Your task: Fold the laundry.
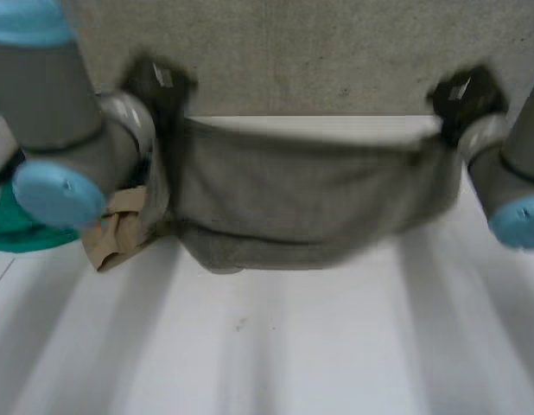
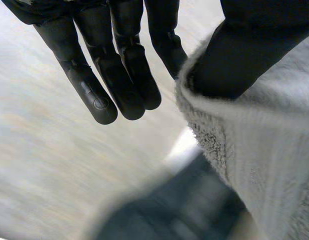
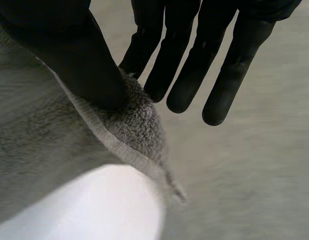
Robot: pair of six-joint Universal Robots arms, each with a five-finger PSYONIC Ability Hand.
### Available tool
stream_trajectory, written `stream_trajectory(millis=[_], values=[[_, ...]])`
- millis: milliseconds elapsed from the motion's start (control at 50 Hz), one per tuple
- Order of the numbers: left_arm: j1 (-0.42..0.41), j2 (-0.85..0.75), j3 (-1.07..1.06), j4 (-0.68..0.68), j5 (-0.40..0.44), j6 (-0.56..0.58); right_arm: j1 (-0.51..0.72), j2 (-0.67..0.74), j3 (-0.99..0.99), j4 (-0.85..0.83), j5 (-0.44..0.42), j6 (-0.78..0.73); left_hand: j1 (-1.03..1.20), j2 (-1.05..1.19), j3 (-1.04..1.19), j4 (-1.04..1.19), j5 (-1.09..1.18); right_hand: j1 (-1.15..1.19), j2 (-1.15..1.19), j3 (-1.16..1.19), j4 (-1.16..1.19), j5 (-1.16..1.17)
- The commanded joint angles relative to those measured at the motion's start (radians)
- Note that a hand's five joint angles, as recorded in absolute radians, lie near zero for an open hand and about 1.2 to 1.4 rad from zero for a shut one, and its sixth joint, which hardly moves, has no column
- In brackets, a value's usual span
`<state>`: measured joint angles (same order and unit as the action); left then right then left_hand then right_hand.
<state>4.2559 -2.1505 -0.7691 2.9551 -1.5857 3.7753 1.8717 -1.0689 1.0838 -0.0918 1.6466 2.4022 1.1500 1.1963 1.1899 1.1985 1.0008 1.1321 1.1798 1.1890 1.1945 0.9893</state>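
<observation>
A grey towel [image 1: 310, 199] hangs stretched between my two hands above the far part of the white table [image 1: 293, 346], sagging in the middle. My left hand [image 1: 155, 86] holds its left top corner. In the left wrist view the thumb pinches the towel's edge [image 2: 264, 150] against a finger, while the other fingers [image 2: 119, 65] stay straight. My right hand [image 1: 461, 99] holds the right top corner. In the right wrist view the thumb presses the towel corner [image 3: 139, 120] against a finger, and the remaining fingers [image 3: 194, 60] are straight.
A tan cloth [image 1: 120, 229] and a teal cloth [image 1: 16, 225] lie at the table's left, beside my left arm. Grey floor lies beyond the table's far edge.
</observation>
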Motion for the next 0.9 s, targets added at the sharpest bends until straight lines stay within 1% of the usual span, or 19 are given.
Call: stream_trajectory(millis=[20, 60, 100, 140, 200, 280, 300, 360, 380, 440, 460, 500, 600, 660, 720, 760, 820, 840, 900], values=[[0.048, 0.119, 0.137, 0.284, 0.039, -0.299, -0.003, -0.078, -0.13, -0.293, 0.058, 0.253, 0.246, 0.2, 0.206, 0.198, 0.221, 0.264, 0.217, 0.207, 0.202, 0.232], [0.052, 0.129, 0.134, 0.306, 0.043, -0.348, 0.001, -0.101, -0.119, -0.324, 0.039, 0.258, 0.246, 0.2, 0.206, 0.198, 0.221, 0.264, 0.217, 0.207, 0.202, 0.232], [0.058, 0.129, 0.123, 0.305, 0.055, -0.393, 0.007, -0.123, -0.09, -0.318, 0.01, 0.249, 0.246, 0.2, 0.206, 0.198, 0.221, 0.264, 0.217, 0.207, 0.202, 0.232], [0.059, 0.129, 0.106, 0.298, 0.062, -0.402, 0.01, -0.132, -0.068, -0.306, -0.007, 0.239, 0.246, 0.2, 0.206, 0.198, 0.221, 0.264, 0.217, 0.207, 0.202, 0.232], [0.065, 0.132, 0.027, 0.274, 0.075, -0.396, 0.021, -0.137, -0.019, -0.26, -0.033, 0.223, 0.246, 0.2, 0.206, 0.198, 0.221, 0.264, 0.217, 0.207, 0.202, 0.232], [0.078, 0.142, -0.125, 0.254, 0.084, -0.368, 0.02, -0.134, 0.063, -0.172, -0.057, 0.193, 0.246, 0.2, 0.206, 0.198, 0.221, 0.264, 0.217, 0.207, 0.202, 0.232], [0.081, 0.149, -0.194, 0.246, 0.084, -0.35, 0.015, -0.132, 0.106, -0.136, -0.067, 0.184, 0.246, 0.2, 0.206, 0.198, 0.221, 0.264, 0.217, 0.207, 0.202, 0.232], [0.084, 0.15, -0.304, 0.246, 0.084, -0.316, 0.003, -0.131, 0.183, -0.092, -0.077, 0.176, 0.246, 0.2, 0.206, 0.198, 0.221, 0.264, 0.217, 0.207, 0.202, 0.232], [0.085, 0.15, -0.376, 0.252, 0.084, -0.292, -0.006, -0.129, 0.238, -0.069, -0.088, 0.17, 0.246, 0.2, 0.206, 0.198, 0.221, 0.264, 0.217, 0.207, 0.202, 0.232], [0.087, 0.144, -0.476, 0.252, 0.089, -0.249, -0.016, -0.129, 0.321, -0.054, -0.106, 0.166, 0.246, 0.2, 0.206, 0.198, 0.221, 0.264, 0.217, 0.207, 0.202, 0.232], [0.088, 0.135, -0.534, 0.254, 0.095, -0.217, -0.022, -0.128, 0.373, -0.054, -0.12, 0.163, 0.246, 0.2, 0.206, 0.198, 0.221, 0.264, 0.217, 0.207, 0.202, 0.232], [0.09, 0.12, -0.581, 0.257, 0.099, -0.189, -0.031, -0.128, 0.421, -0.057, -0.139, 0.157, 0.246, 0.2, 0.206, 0.198, 0.221, 0.264, 0.217, 0.207, 0.202, 0.232], [0.096, 0.028, -0.664, 0.304, 0.122, -0.094, -0.045, -0.128, 0.531, -0.091, -0.194, 0.111, 0.121, 0.074, 0.081, 0.072, 0.095, 0.264, 0.217, 0.207, 0.202, 0.232], [0.098, -0.009, -0.665, 0.329, 0.121, -0.074, -0.046, -0.131, 0.553, -0.103, -0.202, 0.095, 0.079, 0.033, 0.039, 0.031, 0.054, 0.264, 0.217, 0.207, 0.202, 0.232], [0.099, -0.038, -0.662, 0.354, 0.105, -0.058, -0.045, -0.132, 0.558, -0.108, -0.202, 0.087, -0.044, -0.09, -0.084, -0.092, -0.069, 0.264, 0.217, 0.207, 0.202, 0.232], [0.098, -0.052, -0.658, 0.375, 0.089, -0.06, -0.046, -0.137, 0.558, -0.108, -0.2, 0.092, -0.178, -0.225, -0.218, -0.227, -0.204, 0.264, 0.217, 0.207, 0.202, 0.232], [0.098, -0.063, -0.656, 0.398, 0.067, -0.057, -0.048, -0.141, 0.556, -0.108, -0.2, 0.095, -0.276, -0.322, -0.315, -0.324, -0.301, 0.264, 0.217, 0.207, 0.202, 0.232], [0.099, -0.069, -0.653, 0.412, 0.046, -0.055, -0.051, -0.144, 0.556, -0.108, -0.2, 0.095, -0.375, -0.421, -0.415, -0.423, -0.4, 0.264, 0.217, 0.207, 0.202, 0.232], [0.099, -0.075, -0.656, 0.426, 0.018, -0.054, -0.06, -0.146, 0.556, -0.109, -0.2, 0.097, -0.464, -0.51, -0.504, -0.512, -0.489, 0.264, 0.217, 0.207, 0.202, 0.232]])
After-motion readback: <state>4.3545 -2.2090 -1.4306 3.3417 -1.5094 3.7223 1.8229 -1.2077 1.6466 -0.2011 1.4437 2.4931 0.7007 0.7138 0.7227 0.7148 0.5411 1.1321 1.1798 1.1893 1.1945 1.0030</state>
